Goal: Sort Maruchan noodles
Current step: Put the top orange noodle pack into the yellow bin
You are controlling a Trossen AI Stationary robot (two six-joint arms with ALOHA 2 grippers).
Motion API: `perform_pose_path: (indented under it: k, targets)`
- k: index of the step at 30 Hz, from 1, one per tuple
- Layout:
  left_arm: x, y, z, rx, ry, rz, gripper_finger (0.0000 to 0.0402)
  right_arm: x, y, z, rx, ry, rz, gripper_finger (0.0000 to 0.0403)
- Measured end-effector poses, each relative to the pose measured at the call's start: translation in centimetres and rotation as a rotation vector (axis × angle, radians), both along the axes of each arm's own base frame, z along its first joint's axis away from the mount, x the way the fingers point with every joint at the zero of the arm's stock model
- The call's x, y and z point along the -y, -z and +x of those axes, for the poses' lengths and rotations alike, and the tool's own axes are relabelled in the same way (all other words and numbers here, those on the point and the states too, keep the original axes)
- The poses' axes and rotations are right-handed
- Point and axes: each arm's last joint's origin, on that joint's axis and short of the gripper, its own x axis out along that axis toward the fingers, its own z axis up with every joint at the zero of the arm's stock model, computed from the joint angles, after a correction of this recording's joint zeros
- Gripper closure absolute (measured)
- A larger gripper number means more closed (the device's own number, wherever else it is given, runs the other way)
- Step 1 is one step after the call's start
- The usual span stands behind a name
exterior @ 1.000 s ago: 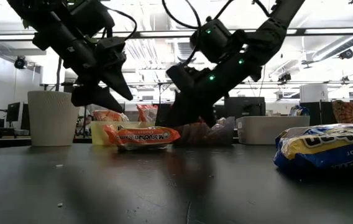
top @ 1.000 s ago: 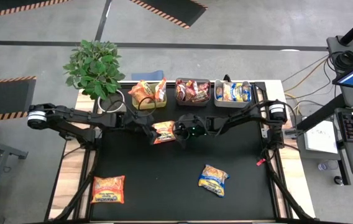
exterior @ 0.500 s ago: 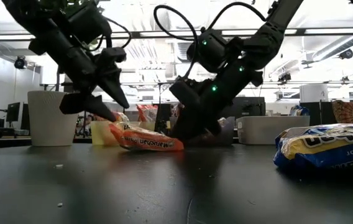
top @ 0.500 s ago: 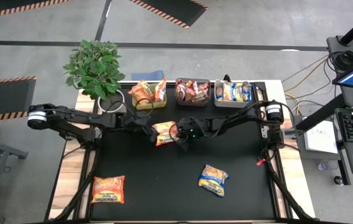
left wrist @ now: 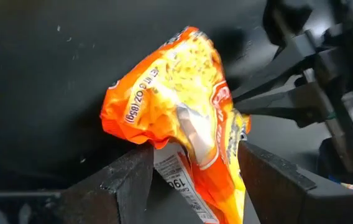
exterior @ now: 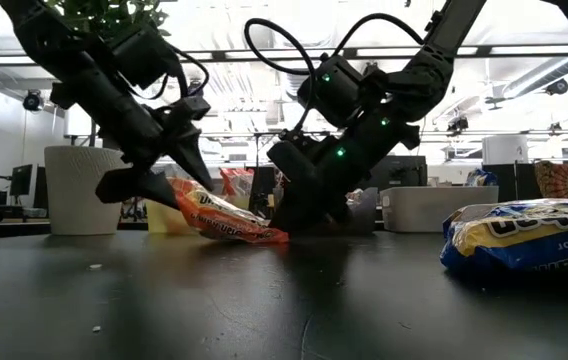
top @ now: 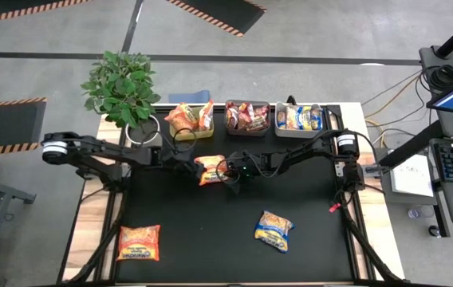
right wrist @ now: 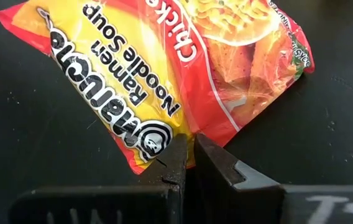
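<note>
One orange-red Maruchan noodles packet (top: 209,169) lies tilted at the middle of the black table between my two grippers. My right gripper (top: 226,171) is shut on its right edge. My left gripper (top: 188,165) is open, with the packet's raised left end (exterior: 196,203) between its spread fingers. Another orange packet (top: 139,242) lies flat at the near left. A blue-and-yellow packet (top: 273,229) lies flat at the near right. My left gripper has the packet's end against the inner side of one open finger (left wrist: 140,169); whether the other finger touches it, I cannot tell. My right gripper pinches the packet's edge seam (right wrist: 193,132) beside the printed logo between its two fingertips, slanting down from the table's right. The packet's end at these fingers rests on the table (exterior: 276,238) and the packet rises toward the left.
Three bins stand along the far edge: a green one (top: 191,118) with orange packets, a dark one (top: 247,116) with red packets, a grey one (top: 298,117) with blue-and-yellow packets. A potted plant (top: 123,88) stands at the far left corner.
Both grippers have come down. My right gripper has lowered the packet from level and clear of the table until its right end touches the table and it tilts. My left gripper has rolled and sunk, so its open fingers now stand around the packet's left end.
</note>
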Motion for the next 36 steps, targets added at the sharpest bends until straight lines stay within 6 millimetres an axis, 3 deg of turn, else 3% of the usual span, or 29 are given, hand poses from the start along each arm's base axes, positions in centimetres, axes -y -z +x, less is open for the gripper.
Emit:
perform_pose_path:
  k: [28, 36]
  targets:
    - [-0.4, 2.5, 1.8, 0.012, -0.032, 0.032, 0.0189, 0.0, 0.1, 0.0, 0.010, -0.004, -0.001, 0.0376]
    - [-0.4, 2.7, 1.8, 0.007, -0.025, 0.035, 0.0265, 0.0, 0.1, 0.0, 0.008, -0.009, -0.006, 0.0376]
